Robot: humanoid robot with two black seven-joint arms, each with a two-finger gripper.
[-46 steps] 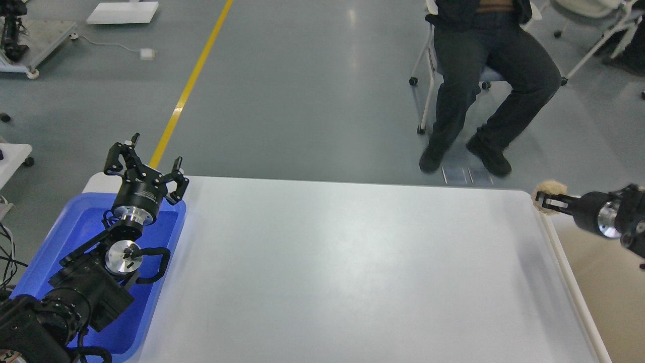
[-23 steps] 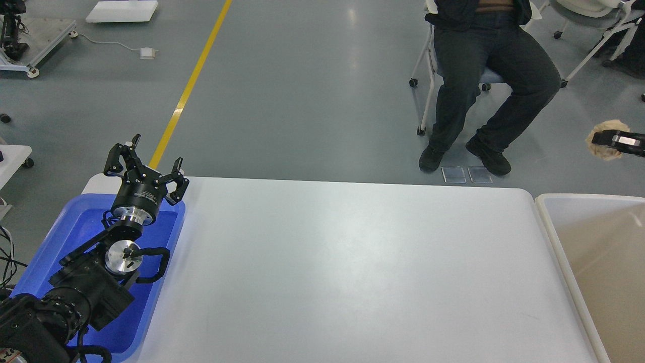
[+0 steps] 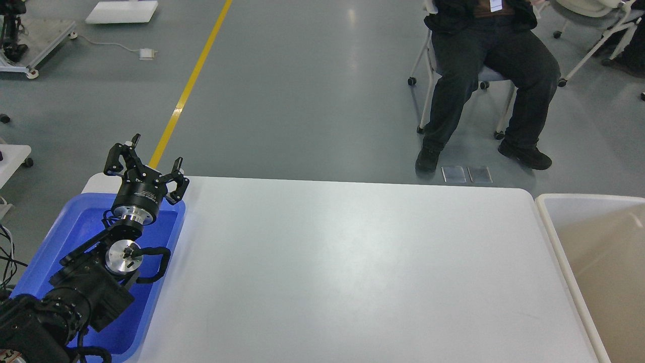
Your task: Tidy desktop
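Note:
The desktop [image 3: 352,267] is a large matte white tabletop with rounded corners that fills the middle of the head view; nothing lies on its visible surface. My left gripper [image 3: 143,164] is open and empty, held above the far end of the blue tray [image 3: 75,227] at the table's left edge. My right arm and gripper are out of view.
A cream-beige tub with a white rim [image 3: 554,237] stands against the table's right edge. A person in dark clothes sits on a chair [image 3: 484,75] beyond the far right of the table. A yellow floor line [image 3: 191,85] runs behind the left arm.
My right gripper, which held a tan fluffy thing near the tub's far corner, rose up and right and has left the view. The seated person moved one leg outward. The left arm has not moved.

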